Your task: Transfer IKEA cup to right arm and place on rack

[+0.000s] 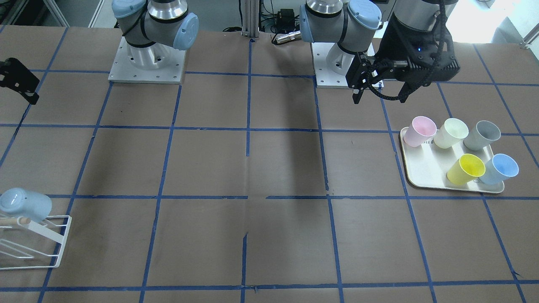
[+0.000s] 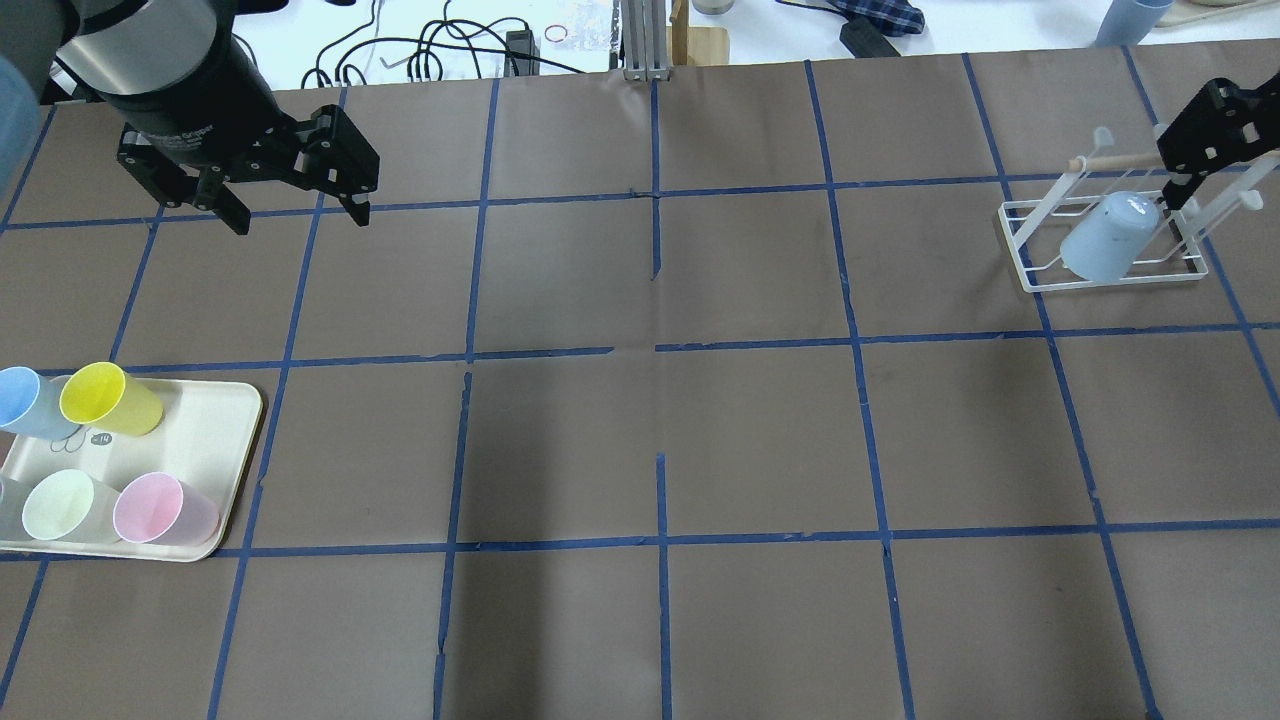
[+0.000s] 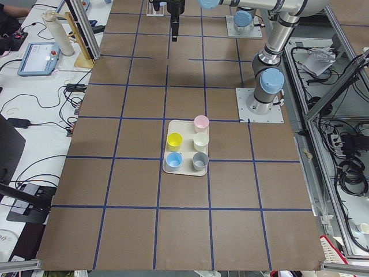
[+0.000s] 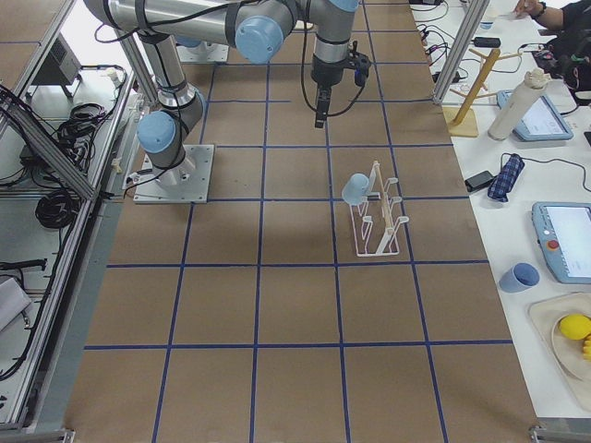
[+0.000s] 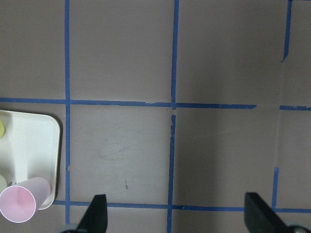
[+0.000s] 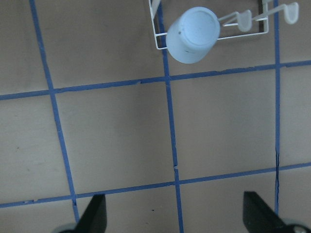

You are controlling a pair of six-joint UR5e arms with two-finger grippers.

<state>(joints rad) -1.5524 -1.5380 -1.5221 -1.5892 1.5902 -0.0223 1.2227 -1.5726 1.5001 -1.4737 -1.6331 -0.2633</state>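
Fingers (image 6: 95, 216) of the right gripper (image 6: 175, 218) spread, pinching nothing. One IKEA cup (image 2: 1105, 240) hangs mouth-down and tilted on the rack (image 2: 1016, 247), apart from that gripper. Left gripper (image 2: 298, 215) also spread and empty, above bare table near the tray (image 1: 421, 172). Five cups upright on the tray: pink cup (image 1: 421, 130), pale green cup (image 1: 452, 132), grey cup (image 1: 484, 134), yellow cup (image 1: 465, 168), sky-blue cup (image 1: 501, 168).

Both point downward — left gripper (image 2: 300, 218) and right gripper (image 6: 177, 218), jaws spread wide, empty
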